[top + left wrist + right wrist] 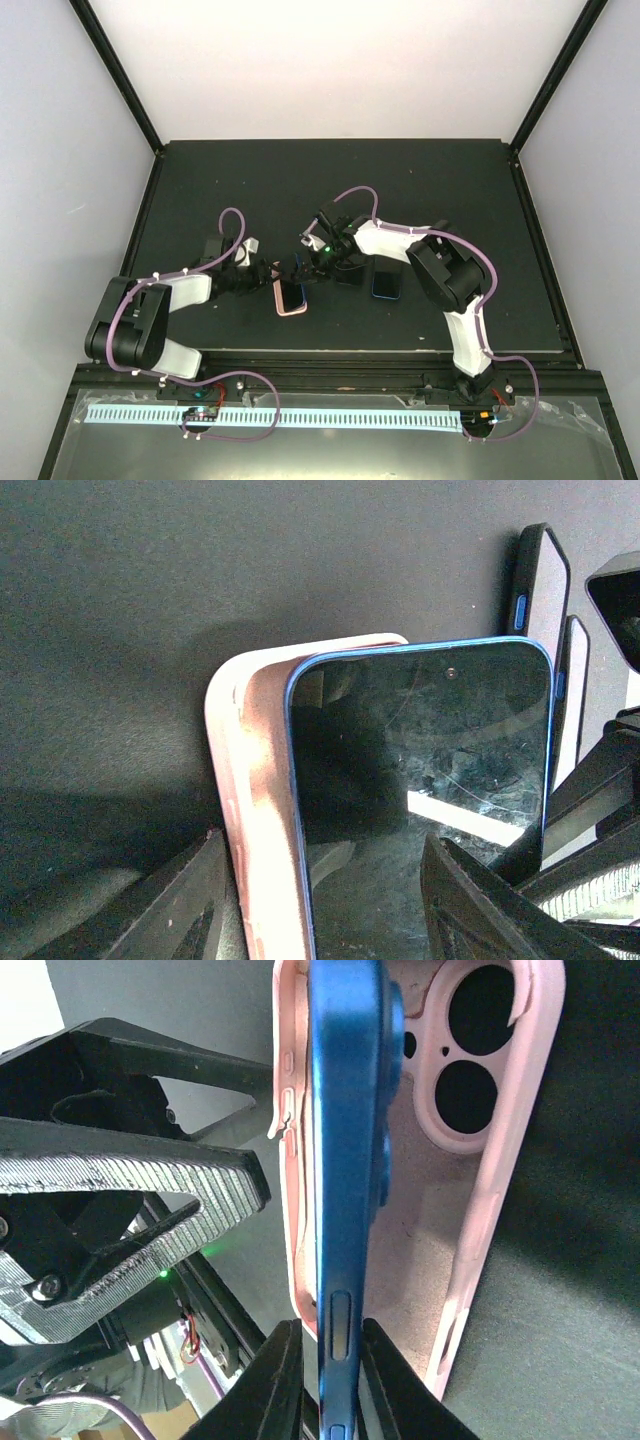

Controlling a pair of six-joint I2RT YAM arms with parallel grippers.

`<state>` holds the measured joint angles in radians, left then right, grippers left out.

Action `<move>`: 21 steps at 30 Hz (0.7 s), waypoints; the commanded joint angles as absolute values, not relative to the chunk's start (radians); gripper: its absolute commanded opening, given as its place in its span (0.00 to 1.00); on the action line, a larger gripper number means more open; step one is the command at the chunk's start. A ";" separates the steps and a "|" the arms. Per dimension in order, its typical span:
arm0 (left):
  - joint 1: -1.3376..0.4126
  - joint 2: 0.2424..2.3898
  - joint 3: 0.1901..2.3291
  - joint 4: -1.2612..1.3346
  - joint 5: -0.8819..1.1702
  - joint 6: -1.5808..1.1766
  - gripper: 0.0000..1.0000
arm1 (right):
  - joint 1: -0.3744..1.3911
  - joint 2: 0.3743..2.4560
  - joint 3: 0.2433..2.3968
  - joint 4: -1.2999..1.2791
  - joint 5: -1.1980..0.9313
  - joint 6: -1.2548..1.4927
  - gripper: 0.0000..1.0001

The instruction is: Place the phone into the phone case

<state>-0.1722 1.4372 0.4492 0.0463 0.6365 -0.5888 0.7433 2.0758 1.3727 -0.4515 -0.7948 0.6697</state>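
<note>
Black table point(200, 200), as I see it from above
The pink phone case point(290, 300) lies toward the near edge; a black case point(348, 273) and a blue-edged case point(387, 284) (or phones, I can't tell) lie to its right.

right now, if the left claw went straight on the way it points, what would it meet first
The pink phone case, with the phone tilted in it, lying between its fingers. Past that, dark table, though depth is unclear.

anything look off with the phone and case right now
Yes. The phone is not seated. It stands tilted, nearly on edge, in the pink case, with one long side raised well clear, so the case's bare inside and the camera cutout show beside it.
</note>
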 commanded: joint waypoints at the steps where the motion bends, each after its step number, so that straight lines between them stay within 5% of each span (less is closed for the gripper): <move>1: -0.188 1.474 0.429 0.069 0.634 -0.607 0.54 | 0.739 2.095 1.399 -0.413 -0.797 0.702 0.16; 21: -0.225 1.447 0.389 0.131 0.667 -0.639 0.49 | 0.745 2.118 1.320 -0.288 -0.846 0.731 0.13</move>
<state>-0.2043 1.4391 0.4046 0.1486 0.6357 -0.6472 0.7395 2.0876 1.3128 -0.2955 -0.8265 0.7631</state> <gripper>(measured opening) 0.498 0.122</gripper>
